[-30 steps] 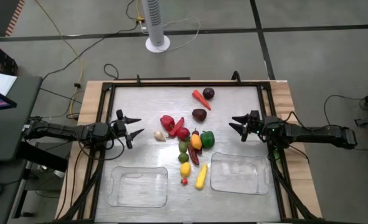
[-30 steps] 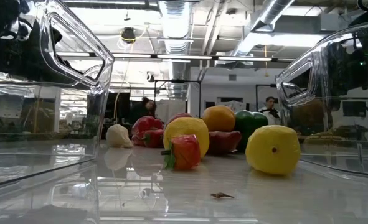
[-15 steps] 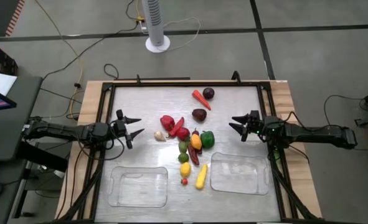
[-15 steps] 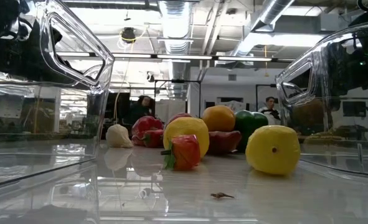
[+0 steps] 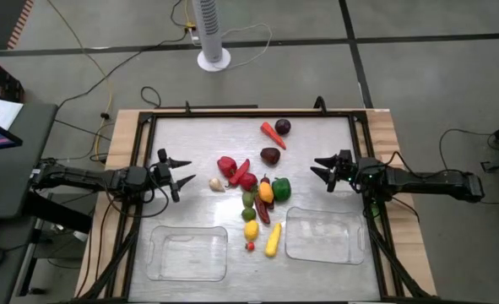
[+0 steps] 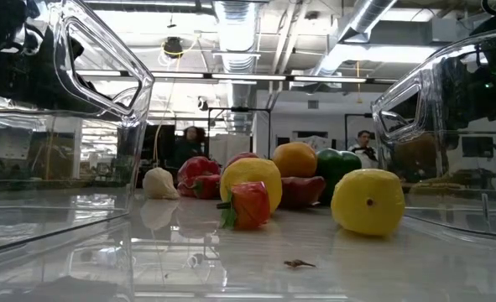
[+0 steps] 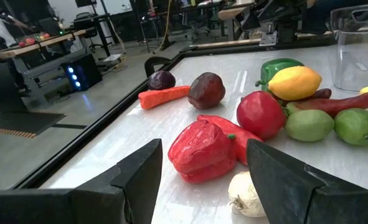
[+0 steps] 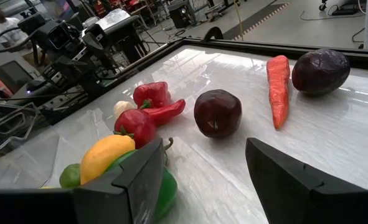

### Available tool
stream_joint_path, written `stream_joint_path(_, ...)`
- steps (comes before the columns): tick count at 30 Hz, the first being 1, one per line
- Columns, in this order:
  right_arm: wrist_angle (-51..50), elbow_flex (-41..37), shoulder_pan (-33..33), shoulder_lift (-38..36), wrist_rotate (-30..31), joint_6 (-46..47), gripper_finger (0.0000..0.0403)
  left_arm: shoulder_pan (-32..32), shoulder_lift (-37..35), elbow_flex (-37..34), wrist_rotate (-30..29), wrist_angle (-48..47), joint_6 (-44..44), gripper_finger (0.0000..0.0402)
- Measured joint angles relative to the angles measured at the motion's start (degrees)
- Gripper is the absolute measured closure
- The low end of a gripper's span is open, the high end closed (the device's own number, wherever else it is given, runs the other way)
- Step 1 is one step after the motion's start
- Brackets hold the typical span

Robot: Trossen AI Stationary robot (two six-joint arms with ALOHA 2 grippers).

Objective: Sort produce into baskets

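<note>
The produce lies in a cluster mid-table: a red pepper point(image 5: 226, 165), a white garlic point(image 5: 218, 184), a green pepper point(image 5: 281, 188), a yellow squash point(image 5: 272, 240), a lemon point(image 5: 251, 229), an orange carrot point(image 5: 272, 133) and two dark plums point(image 5: 270, 155). Two clear baskets stand at the near side, one at the left point(image 5: 188, 252) and one at the right point(image 5: 325, 236). My left gripper point(image 5: 181, 171) is open at the table's left, pointing toward the red pepper point(image 7: 200, 149). My right gripper point(image 5: 319, 171) is open at the right, pointing toward the cluster point(image 8: 216, 112).
A black frame point(image 5: 249, 112) rims the table. A white fan base point(image 5: 214, 57) stands on the floor beyond the far edge. Bare tabletop lies between each gripper and the cluster. People show in the room behind in the low view point(image 6: 190, 134).
</note>
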Motion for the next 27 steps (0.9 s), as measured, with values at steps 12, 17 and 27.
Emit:
stream_joint_path(12, 0.0, 0.0, 0.0, 0.0, 0.0, 0.0, 0.0147, 0.0, 0.0, 0.0, 0.0, 0.0, -2.8, 0.0182)
stream_joint_path(17, 0.0, 0.0, 0.0, 0.0, 0.0, 0.0, 0.0147, 0.0, 0.0, 0.0, 1.3, 3.6, -16.1, 0.0182)
stream_joint_path(27, 1.6, 0.0, -0.1, 0.0, 0.3, 0.0, 0.0147, 0.0, 0.0, 0.0, -2.3, 6.1, -16.5, 0.0182)
